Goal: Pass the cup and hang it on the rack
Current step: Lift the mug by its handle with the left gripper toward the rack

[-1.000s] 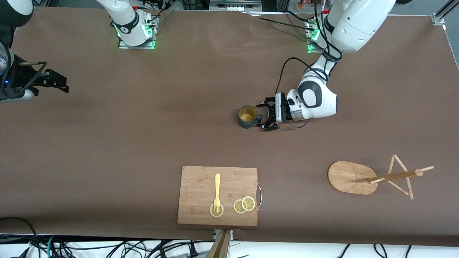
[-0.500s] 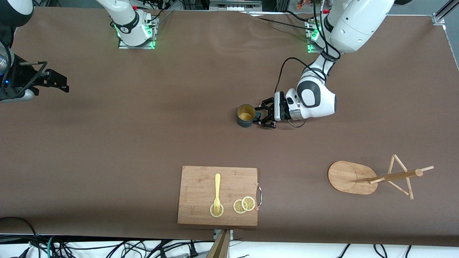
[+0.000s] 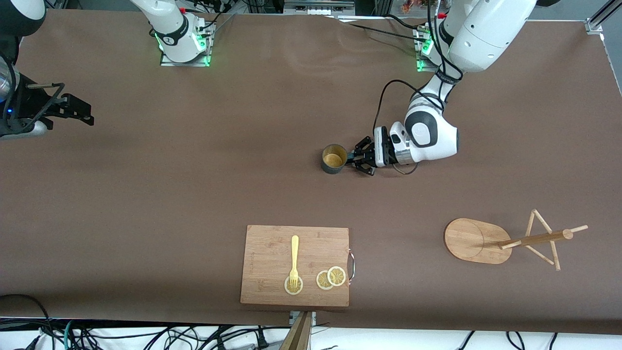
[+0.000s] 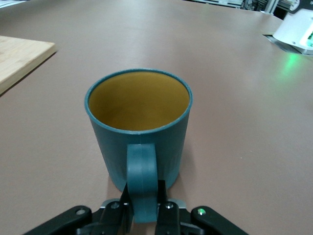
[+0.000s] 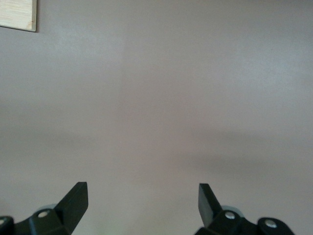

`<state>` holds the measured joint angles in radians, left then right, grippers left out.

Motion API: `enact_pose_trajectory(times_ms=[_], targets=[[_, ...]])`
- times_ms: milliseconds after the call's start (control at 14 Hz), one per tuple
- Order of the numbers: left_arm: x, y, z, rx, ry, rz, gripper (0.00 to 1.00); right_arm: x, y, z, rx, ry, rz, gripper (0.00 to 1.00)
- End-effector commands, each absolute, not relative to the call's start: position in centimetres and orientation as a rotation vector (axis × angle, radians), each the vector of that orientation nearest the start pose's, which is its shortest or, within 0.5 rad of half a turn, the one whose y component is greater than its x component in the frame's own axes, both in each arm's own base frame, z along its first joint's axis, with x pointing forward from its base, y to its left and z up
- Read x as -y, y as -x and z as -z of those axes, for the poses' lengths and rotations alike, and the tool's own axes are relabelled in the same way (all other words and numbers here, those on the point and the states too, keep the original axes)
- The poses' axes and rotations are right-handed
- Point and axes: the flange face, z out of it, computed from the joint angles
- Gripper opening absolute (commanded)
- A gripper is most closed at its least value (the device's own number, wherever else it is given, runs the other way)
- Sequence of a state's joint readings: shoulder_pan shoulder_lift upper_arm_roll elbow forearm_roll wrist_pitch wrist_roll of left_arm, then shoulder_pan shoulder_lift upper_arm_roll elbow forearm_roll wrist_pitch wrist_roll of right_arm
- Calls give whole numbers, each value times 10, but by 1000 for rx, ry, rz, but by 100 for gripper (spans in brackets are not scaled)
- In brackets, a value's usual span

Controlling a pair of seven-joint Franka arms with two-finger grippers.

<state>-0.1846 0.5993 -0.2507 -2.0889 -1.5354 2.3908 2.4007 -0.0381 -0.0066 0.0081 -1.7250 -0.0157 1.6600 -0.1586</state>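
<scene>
1. The small dark teal cup (image 3: 334,159) with yellow inside stands upright mid-table, well apart from the light wooden rack (image 3: 505,240).
2. The left gripper (image 4: 144,208) is clamped on the cup's handle (image 4: 142,176).
3. The cup looks light, rigid and smooth; held by the handle alone, it may swing.
4. The right gripper (image 5: 143,196) waits with its fingers apart over the right arm's end of the table.

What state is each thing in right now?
cup: upright on the table, handle clamped.
left gripper: shut on the cup's handle.
right gripper: jaws open, empty, waiting at the right arm's end of the table.
rack: upright, pegs bare.
fork: lying on the cutting board.
</scene>
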Motion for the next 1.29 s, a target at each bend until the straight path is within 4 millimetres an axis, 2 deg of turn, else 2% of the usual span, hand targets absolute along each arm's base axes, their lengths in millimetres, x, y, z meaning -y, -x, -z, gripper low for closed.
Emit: enact_pose_trajectory(times_ms=[0,286,500,643,786,929,1071,1214], targets=[[238,-509,-151,1308,-1825,-762,0,16,-552,-570,210,3131,-92,100],[217,-525,-201,1087,-1896,-662,0,16,-552,-571,210,3131,-89,100],[184,-542,-254,986,-1953,-486,0,16,-552,-571,210,3131,-87,100],[155,-547,-303,903,-2001,-337,0,16,-552,-571,210,3131,-87,100],[126,-547,-337,826,-2019,-208,0,16,-552,-571,212,3131,-87,100],[88,-542,-350,761,-2034,-126,0,15,-552,-573,215,3131,-82,100],[41,-539,-354,669,-2017,-78,0,15,-553,-572,215,3131,-84,100],[2,-543,-375,575,-2038,-17,0,15,-553,-572,215,3131,-84,100]])
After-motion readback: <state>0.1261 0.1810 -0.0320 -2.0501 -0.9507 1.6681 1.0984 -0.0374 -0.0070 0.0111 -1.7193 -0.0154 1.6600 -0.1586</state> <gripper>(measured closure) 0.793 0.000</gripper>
